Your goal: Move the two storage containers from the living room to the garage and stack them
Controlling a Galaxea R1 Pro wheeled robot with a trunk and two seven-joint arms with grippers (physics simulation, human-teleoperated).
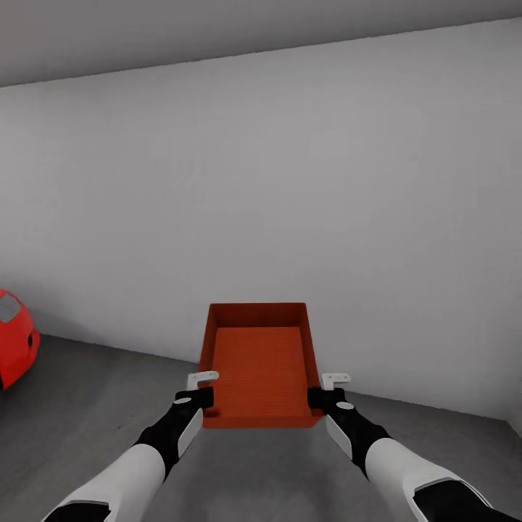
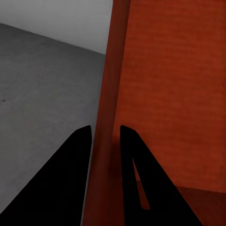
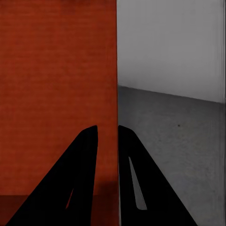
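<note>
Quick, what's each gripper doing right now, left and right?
Left gripper: shut on the storage container's left side wall.
Right gripper: shut on the same container's right side wall.

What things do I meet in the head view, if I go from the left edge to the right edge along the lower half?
Red car → left claw on the container's left wall → orange-red storage container → right claw on its right wall, all over the grey floor.
</note>
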